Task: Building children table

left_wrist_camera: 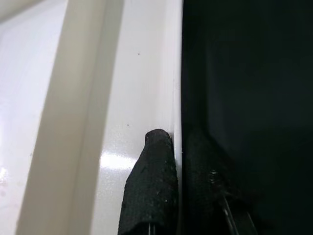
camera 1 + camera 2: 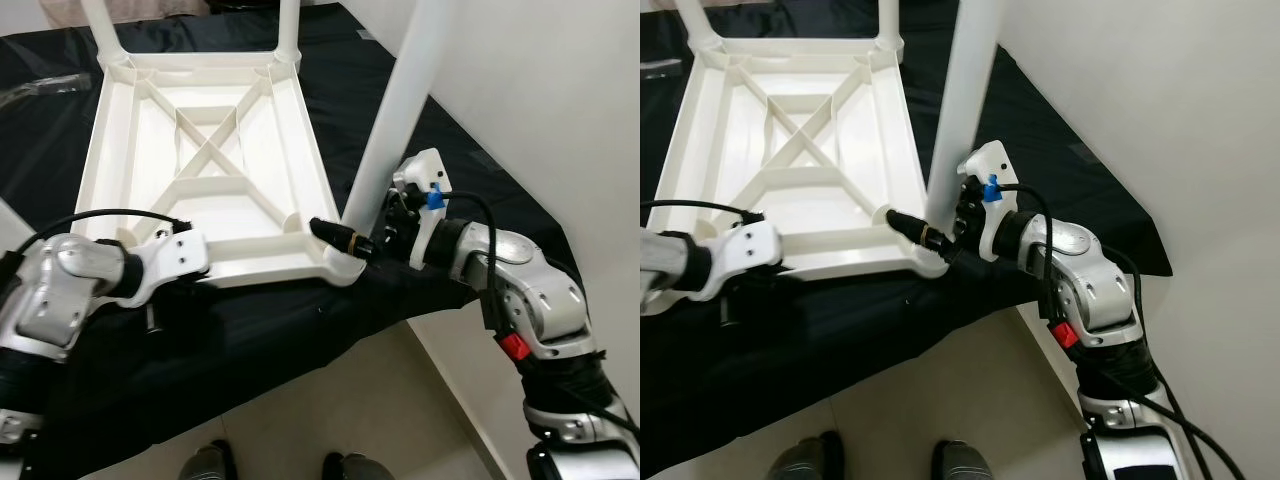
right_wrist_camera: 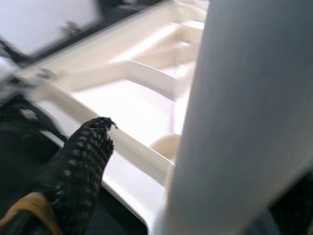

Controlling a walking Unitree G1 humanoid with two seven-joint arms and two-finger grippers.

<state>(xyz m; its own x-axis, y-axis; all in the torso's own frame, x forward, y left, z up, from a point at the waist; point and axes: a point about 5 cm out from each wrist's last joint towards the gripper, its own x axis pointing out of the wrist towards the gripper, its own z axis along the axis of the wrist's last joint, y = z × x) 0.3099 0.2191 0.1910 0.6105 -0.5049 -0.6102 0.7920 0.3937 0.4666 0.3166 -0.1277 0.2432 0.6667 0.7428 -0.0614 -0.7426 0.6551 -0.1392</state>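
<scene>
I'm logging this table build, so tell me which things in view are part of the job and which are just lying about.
Part of the job:
- upturned white tabletop
- white table leg, between the right hand's open fingers at the near corner
- left hand, pinching the tabletop's near rim

Just lying about:
- black cloth underneath
- clear plastic wrap

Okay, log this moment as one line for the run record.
stage: fitting near-right leg | right gripper: around white leg at corner socket | left gripper: pinching near rim of upturned tabletop | surface: black cloth
</scene>
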